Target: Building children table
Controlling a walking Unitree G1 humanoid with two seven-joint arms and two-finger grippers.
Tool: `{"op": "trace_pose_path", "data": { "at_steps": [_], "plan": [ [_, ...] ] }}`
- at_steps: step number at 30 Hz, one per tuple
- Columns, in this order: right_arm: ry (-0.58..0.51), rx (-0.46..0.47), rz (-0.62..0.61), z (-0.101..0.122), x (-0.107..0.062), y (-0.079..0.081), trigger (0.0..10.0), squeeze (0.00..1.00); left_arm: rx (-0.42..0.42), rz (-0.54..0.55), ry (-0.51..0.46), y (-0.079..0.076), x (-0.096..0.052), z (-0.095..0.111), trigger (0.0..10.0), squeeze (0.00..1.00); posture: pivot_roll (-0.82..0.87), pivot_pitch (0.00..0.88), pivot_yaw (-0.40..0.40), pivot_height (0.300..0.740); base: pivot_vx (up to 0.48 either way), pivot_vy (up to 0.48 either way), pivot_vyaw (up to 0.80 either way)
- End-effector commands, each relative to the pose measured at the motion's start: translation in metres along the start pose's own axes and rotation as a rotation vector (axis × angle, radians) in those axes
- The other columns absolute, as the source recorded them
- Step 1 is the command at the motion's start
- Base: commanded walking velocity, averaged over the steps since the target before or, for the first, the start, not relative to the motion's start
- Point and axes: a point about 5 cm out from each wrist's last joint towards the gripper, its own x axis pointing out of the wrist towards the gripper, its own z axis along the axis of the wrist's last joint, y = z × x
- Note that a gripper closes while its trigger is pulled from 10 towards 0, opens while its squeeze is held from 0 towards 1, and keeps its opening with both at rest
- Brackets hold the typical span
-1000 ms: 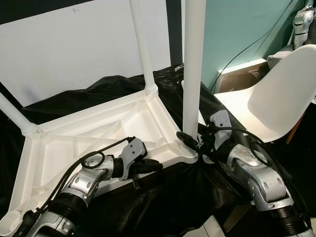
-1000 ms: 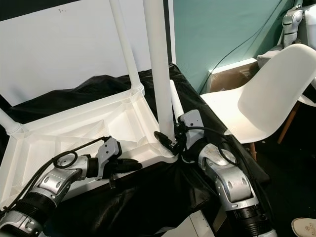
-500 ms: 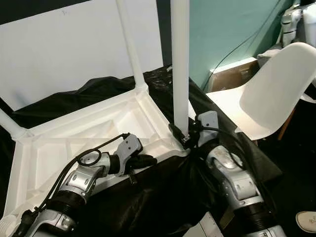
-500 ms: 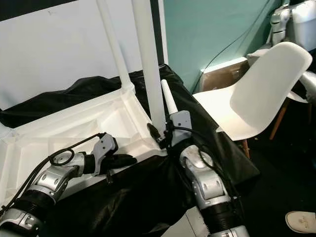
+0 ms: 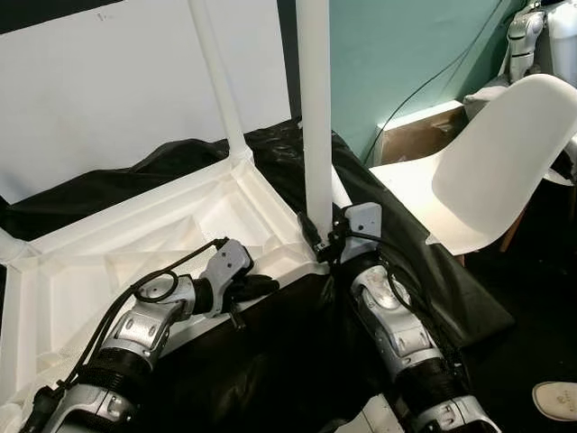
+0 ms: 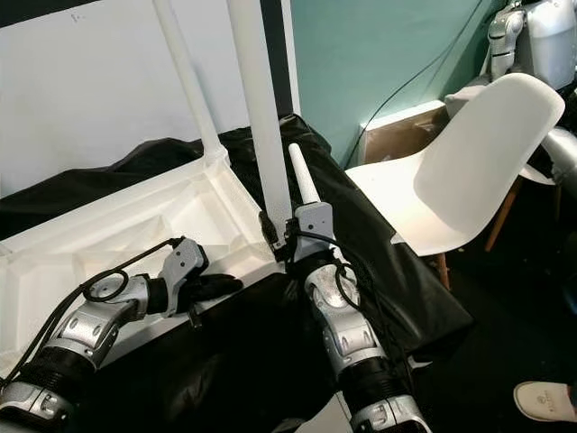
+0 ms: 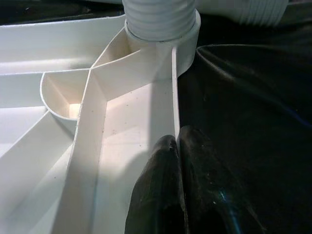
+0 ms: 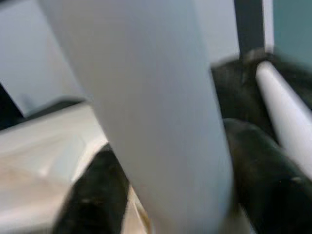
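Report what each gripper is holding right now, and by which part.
Right gripper clamps the upright table leg near its base, by the corner socket. Left gripper pinches the upturned tabletop by its thin front rim.

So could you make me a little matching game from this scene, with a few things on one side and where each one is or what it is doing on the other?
Things:
1. left gripper
2. right gripper
3. loose white tapered table leg
4. white moulded plastic chair

States:
A. stands on the floor to the robot's right
B. pinches the rim of the upturned white plastic tabletop
C. clasps the base of the upright white table leg at the near corner
D. lies on the black plastic sheet beside that corner

Pairs: 1-B, 2-C, 3-D, 4-A
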Motion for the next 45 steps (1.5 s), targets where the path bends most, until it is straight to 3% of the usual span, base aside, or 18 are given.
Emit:
{"op": "trace_pose_path", "data": {
  "at_steps": [1, 2, 3, 4, 5, 12, 15, 21, 22, 25, 35, 37, 38, 40, 45],
  "plan": [
    [0.063, 0.017, 0.071, -0.014, -0.001, 0.011, 10.0, 1.00, -0.039, 0.015, 0.064, -0.008, 0.004, -0.017, 10.0, 0.00, -0.01, 0.000, 0.093, 0.740, 0.000, 0.000, 0.00],
    [0.056, -0.001, 0.083, -0.013, -0.001, 0.010, 10.0, 1.00, -0.040, 0.016, 0.064, -0.008, 0.005, -0.017, 10.0, 0.00, -0.01, 0.000, 0.093, 0.740, 0.000, 0.000, 0.00],
    [0.045, -0.023, 0.100, -0.012, -0.002, 0.008, 10.0, 0.78, -0.042, 0.017, 0.061, -0.008, 0.007, -0.017, 10.0, 0.00, -0.02, 0.000, 0.085, 0.740, 0.000, 0.000, 0.00],
    [0.045, -0.023, 0.100, -0.012, -0.002, 0.008, 10.0, 0.78, -0.042, 0.017, 0.061, -0.008, 0.007, -0.017, 10.0, 0.00, -0.02, 0.000, 0.085, 0.740, 0.000, 0.000, 0.00],
    [0.032, -0.052, 0.125, -0.009, -0.004, 0.004, 10.0, 0.00, -0.043, 0.018, 0.055, -0.009, 0.010, -0.017, 10.0, 0.00, -0.02, 0.000, 0.082, 0.740, 0.000, 0.000, 0.00],
    [0.002, -0.128, 0.303, 0.007, -0.018, -0.018, 10.0, 0.00, -0.046, 0.005, 0.035, -0.012, 0.019, -0.013, 10.0, 0.00, -0.05, 0.000, 0.079, 0.740, 0.000, 0.000, 0.00],
    [0.056, -0.144, 0.405, 0.012, -0.026, -0.040, 10.0, 0.00, -0.041, -0.027, 0.033, -0.015, 0.023, -0.013, 10.0, 0.00, -0.07, 0.000, 0.082, 0.740, 0.000, 0.000, 0.00],
    [0.120, -0.186, 0.462, 0.011, -0.027, -0.057, 10.0, 0.00, -0.029, -0.048, 0.034, -0.014, 0.026, -0.010, 10.0, 0.00, -0.08, 0.000, 0.088, 0.740, 0.000, 0.000, 0.00],
    [0.156, -0.200, 0.486, 0.010, -0.026, -0.062, 0.0, 0.00, -0.024, -0.053, 0.035, -0.014, 0.027, -0.009, 10.0, 0.00, -0.09, 0.000, 0.091, 0.740, 0.000, 0.000, 0.00],
    [0.221, -0.206, 0.527, 0.009, -0.024, -0.073, 0.0, 0.00, -0.011, -0.060, 0.036, -0.011, 0.028, -0.005, 10.0, 0.00, -0.08, 0.000, 0.095, 0.740, 0.000, 0.000, 0.00],
    [0.254, -0.122, 0.484, 0.004, -0.027, -0.077, 0.0, 0.00, -0.004, -0.064, 0.038, -0.011, 0.027, -0.005, 10.0, 0.00, -0.07, 0.000, 0.096, 0.740, 0.000, 0.000, 0.00],
    [0.144, -0.080, 0.309, 0.001, -0.026, -0.064, 0.0, 0.00, -0.005, -0.062, 0.041, -0.011, 0.026, -0.006, 10.0, 0.00, -0.07, 0.000, 0.097, 0.740, 0.000, 0.000, 0.00],
    [0.144, -0.080, 0.309, 0.001, -0.026, -0.064, 0.0, 0.00, -0.005, -0.062, 0.041, -0.011, 0.026, -0.006, 10.0, 0.00, -0.07, 0.000, 0.097, 0.740, 0.000, 0.000, 0.00],
    [0.060, -0.041, 0.203, -0.004, -0.032, -0.043, 0.0, 0.00, -0.005, -0.060, 0.044, -0.010, 0.025, -0.006, 10.0, 0.00, -0.07, 0.000, 0.099, 0.740, 0.000, 0.000, 0.00],
    [-0.004, -0.012, 0.160, -0.005, -0.032, -0.022, 0.0, 0.00, -0.003, -0.058, 0.044, -0.010, 0.025, -0.006, 10.0, 0.00, -0.05, 0.000, 0.092, 0.740, 0.000, 0.000, 0.00]
  ]
}}
